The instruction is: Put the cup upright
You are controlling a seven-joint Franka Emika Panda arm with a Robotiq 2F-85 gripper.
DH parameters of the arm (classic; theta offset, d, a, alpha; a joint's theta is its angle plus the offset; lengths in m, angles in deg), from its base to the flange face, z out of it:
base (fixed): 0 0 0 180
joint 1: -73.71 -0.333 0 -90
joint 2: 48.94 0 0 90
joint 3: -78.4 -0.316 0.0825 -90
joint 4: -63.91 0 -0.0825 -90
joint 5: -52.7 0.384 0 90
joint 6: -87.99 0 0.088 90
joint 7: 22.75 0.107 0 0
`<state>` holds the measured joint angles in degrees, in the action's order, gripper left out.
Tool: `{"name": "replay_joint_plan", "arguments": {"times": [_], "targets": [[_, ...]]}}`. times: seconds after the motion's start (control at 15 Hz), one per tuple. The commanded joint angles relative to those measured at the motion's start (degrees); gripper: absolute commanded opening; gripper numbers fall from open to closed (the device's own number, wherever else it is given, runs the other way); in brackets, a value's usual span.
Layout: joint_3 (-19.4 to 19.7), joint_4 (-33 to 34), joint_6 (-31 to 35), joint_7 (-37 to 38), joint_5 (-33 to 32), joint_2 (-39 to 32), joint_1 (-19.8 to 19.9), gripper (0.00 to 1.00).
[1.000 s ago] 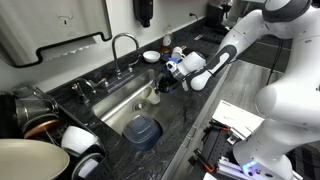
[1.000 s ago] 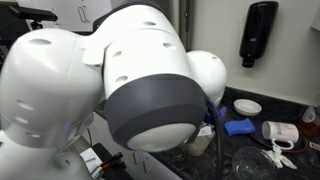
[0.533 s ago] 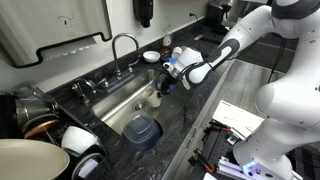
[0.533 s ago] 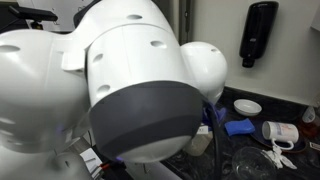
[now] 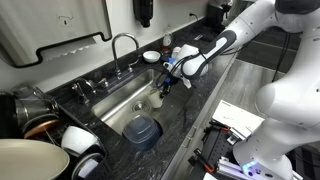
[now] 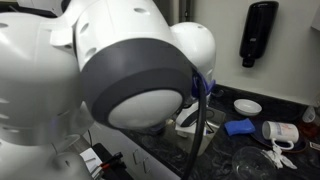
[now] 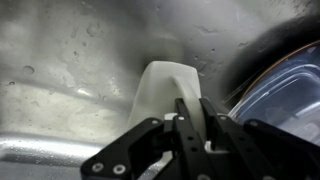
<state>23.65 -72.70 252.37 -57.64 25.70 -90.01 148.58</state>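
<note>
The cream-white cup (image 7: pixel 160 85) lies directly under my fingers in the wrist view, on the wet steel floor of the sink. In an exterior view the cup (image 5: pixel 156 98) is at the far right end of the sink basin (image 5: pixel 118 108). My gripper (image 5: pixel 164 88) reaches down into the basin onto it. In the wrist view my gripper (image 7: pixel 199 118) has its fingers close together, and they seem to pinch the cup's handle. In an exterior view the robot's body (image 6: pixel 130 70) hides the sink and the cup.
A dark blue lidded container (image 5: pixel 142 130) sits in the near part of the sink and shows in the wrist view (image 7: pixel 285 85). The faucet (image 5: pixel 125 45) stands behind the basin. A shallow white bowl (image 5: pixel 150 56) is on the counter. Stacked dishes (image 5: pixel 40 150) crowd the near left.
The gripper has turned while its tip stayed at the cup. The cup's place in the sink has shifted slightly.
</note>
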Motion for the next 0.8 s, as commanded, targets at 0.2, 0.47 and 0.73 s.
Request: {"name": "replay_joint_plan", "arguments": {"times": [0.2,0.47,0.73], "targets": [[4.2,-2.7,-10.4,-2.7,10.8,9.2,-6.6,0.62],[7.1,-3.4,-13.7,-3.3,16.4,13.7,-11.7,0.9],[12.4,-3.6,-20.5,1.6,21.9,22.3,-21.2,1.0]]}}
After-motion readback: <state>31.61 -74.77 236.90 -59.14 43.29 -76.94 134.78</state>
